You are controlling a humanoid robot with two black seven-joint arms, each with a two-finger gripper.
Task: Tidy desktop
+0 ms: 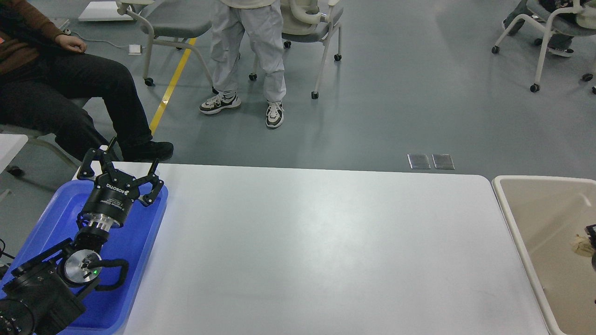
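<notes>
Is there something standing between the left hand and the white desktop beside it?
Nothing visible does. The left hand is open above the far end of the blue tray, and the desktop starts right beside the tray's edge.

The left arm (42,288) is coming in from the lower left corner and reaching up and away from the body. Its thick black links are sitting near the frame edge, with a round silver joint cap showing a small green light. The wrist is narrowing into a silver ring and a black cylindrical body. The left claw (131,163) is pointing away, its two fingers spreading wide apart and gripping nothing. The right arm is staying almost out of sight.
</notes>
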